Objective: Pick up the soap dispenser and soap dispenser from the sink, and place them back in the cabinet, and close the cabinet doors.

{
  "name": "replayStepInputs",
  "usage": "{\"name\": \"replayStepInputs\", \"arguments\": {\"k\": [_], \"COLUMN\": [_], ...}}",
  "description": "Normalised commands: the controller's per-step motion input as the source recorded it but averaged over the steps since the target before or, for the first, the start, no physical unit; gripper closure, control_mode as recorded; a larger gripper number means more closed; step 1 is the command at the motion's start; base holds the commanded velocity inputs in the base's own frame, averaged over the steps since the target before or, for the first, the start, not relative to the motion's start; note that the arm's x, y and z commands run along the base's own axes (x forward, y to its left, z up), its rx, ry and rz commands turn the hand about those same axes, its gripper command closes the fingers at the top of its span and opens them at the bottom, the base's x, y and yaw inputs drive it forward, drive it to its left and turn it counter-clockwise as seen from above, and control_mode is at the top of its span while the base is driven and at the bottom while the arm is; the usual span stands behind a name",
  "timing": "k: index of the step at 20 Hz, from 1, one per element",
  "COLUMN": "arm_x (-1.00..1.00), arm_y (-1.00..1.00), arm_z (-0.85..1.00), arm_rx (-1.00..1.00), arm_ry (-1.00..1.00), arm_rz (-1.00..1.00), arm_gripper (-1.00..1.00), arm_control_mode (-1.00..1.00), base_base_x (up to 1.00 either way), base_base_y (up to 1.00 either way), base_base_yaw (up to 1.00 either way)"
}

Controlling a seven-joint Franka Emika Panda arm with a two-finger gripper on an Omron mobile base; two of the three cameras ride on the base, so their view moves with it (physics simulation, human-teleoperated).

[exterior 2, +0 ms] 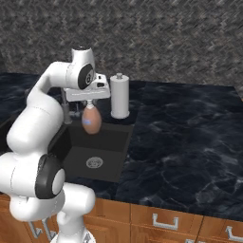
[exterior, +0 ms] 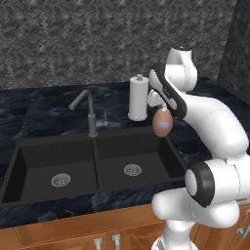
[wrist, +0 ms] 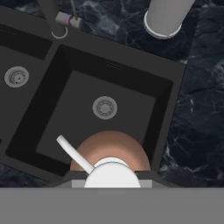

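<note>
My gripper (exterior: 162,108) is shut on the white pump of the peach-orange, egg-shaped soap dispenser (exterior: 162,123). The bottle hangs upright in the air above the right basin of the black double sink (exterior: 97,146), near its front edge. In the right base view the soap dispenser (exterior 2: 91,121) hangs under the gripper (exterior 2: 90,103), over the sink (exterior 2: 124,154). The hand view looks straight down on the soap dispenser (wrist: 109,146) between the gripper's (wrist: 111,177) tips, with the sink's right basin wall (wrist: 162,113) and its steel drain below. The cabinet and its doors are partly in view.
A grey gooseneck faucet (exterior: 89,110) stands behind the divider between the basins. A tall white paper-towel roll (exterior: 138,97) stands on the dark marble counter (exterior 2: 190,142) just behind the sink's right corner, close to the hand. Wooden fronts with grey handles (exterior 2: 166,220) run below the counter.
</note>
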Motion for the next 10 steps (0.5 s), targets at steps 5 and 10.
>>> {"name": "replayStepInputs", "arguments": {"k": [5,10], "arm_x": [-0.28,-0.3], "arm_y": [0.0,0.0], "arm_z": [0.41,0.35], "arm_rx": [0.0,0.0], "arm_ry": [0.0,0.01], "arm_rz": [0.0,0.0], "arm_gripper": [1.0,1.0], "arm_control_mode": [-1.0,-1.0], "base_base_x": [0.0,0.0], "base_base_y": [0.0,0.0], "base_base_yaw": [0.0,0.0]}}
